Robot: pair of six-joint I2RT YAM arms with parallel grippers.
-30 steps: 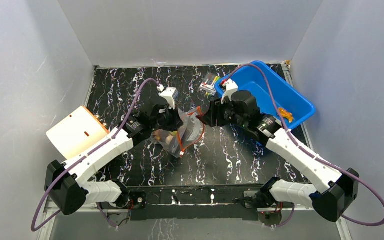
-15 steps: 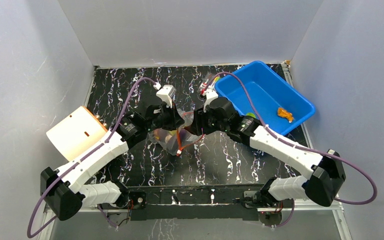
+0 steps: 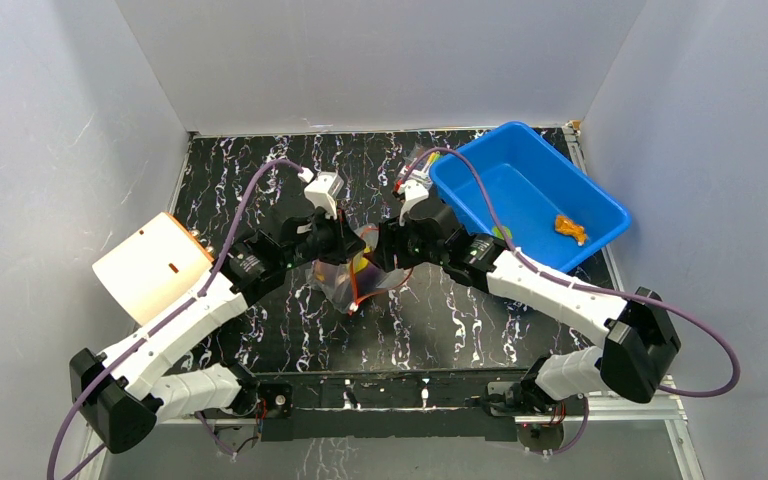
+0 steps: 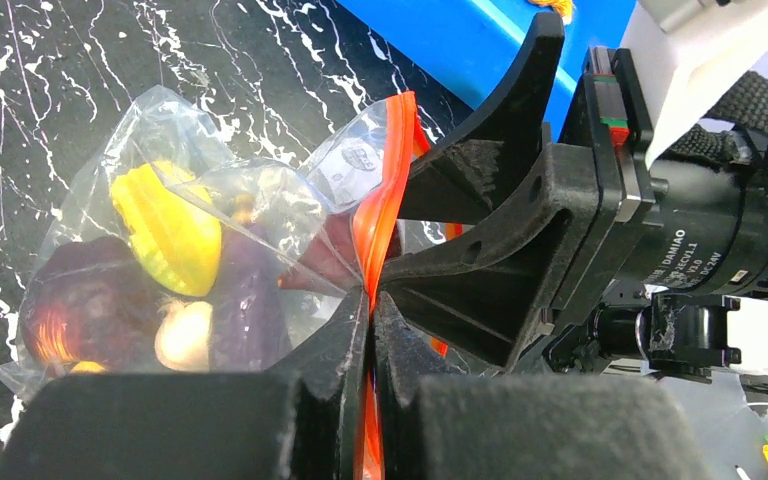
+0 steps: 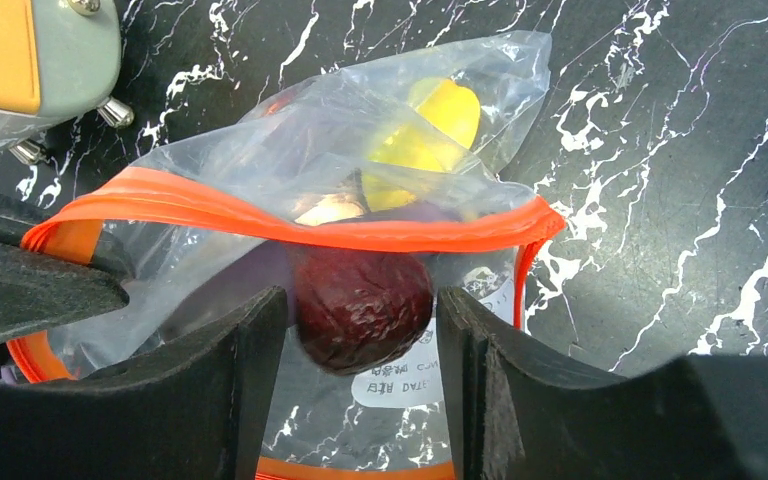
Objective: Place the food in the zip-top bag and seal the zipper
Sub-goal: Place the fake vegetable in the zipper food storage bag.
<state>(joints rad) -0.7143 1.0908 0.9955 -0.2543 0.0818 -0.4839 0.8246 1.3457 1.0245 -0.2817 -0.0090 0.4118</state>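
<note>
The zip-top bag (image 3: 345,278) hangs mid-table between both arms. My left gripper (image 4: 370,295) is shut on its red-orange zipper (image 4: 392,160), holding the mouth up. Inside the bag lie a yellow piece (image 4: 165,230), a dark purple eggplant (image 4: 245,300) and a beige piece (image 4: 185,335). My right gripper (image 5: 362,300) hovers over the open mouth, and a dark red-purple ball (image 5: 360,325) sits between its fingers with a thin gap on each side. Past the ball, the zipper (image 5: 290,228) arches over the bag's white label (image 5: 400,385).
A blue bin (image 3: 605,205) at the back right holds an orange piece (image 3: 569,229) and a green piece (image 3: 501,232). A small packet of colourful sticks (image 3: 418,165) lies beside the bin. An orange and white box (image 3: 150,262) rests at the left.
My right arm moved a little left and down at the bag's mouth, and its jaws widened a little around the ball. The left arm drew the bag slightly nearer and still pinches it.
</note>
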